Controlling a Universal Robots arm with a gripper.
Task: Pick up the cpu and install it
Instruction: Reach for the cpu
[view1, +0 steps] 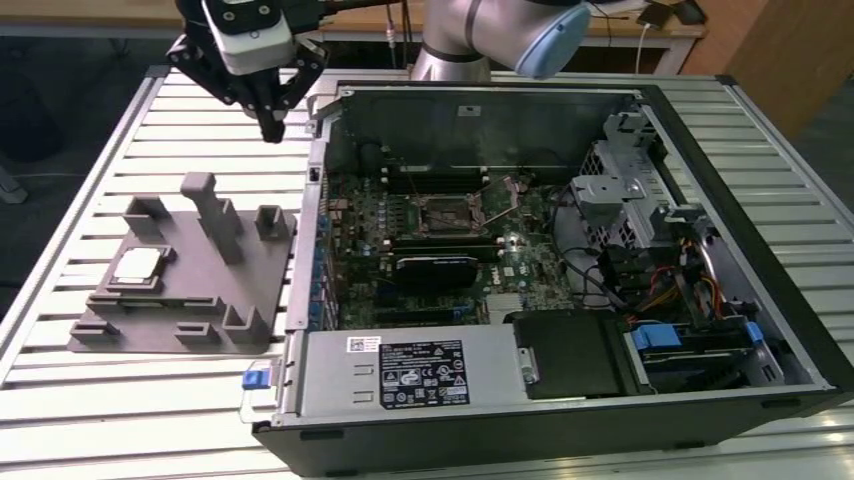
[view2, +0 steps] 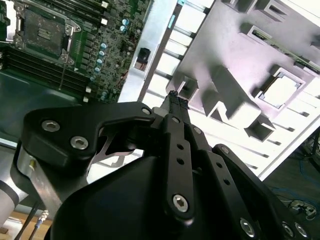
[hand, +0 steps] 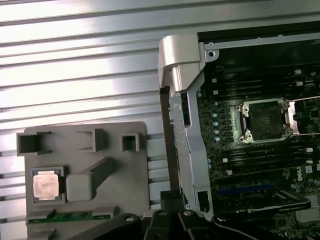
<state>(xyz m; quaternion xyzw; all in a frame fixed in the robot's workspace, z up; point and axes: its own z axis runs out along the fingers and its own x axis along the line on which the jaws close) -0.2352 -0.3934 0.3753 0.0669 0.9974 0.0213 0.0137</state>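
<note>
Poised with gripper (view1: 274, 130) clenched empty beside the computer case (view1: 467, 118), well apart from the cpu (view1: 138, 265) in its grey tray (view1: 167, 318); pick-up unstarted, likely requiring an open grasp from above.

cpu (view1: 138, 265) on tray (view1: 180, 292) (exterior view's left of PC case (view1: 481, 105))

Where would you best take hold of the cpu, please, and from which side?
Probably by two opposite thin edges, from straight above: the cpu lies flat, silver top up, in a shallow recess of the grey fixture, with upright posts beside it.
</note>
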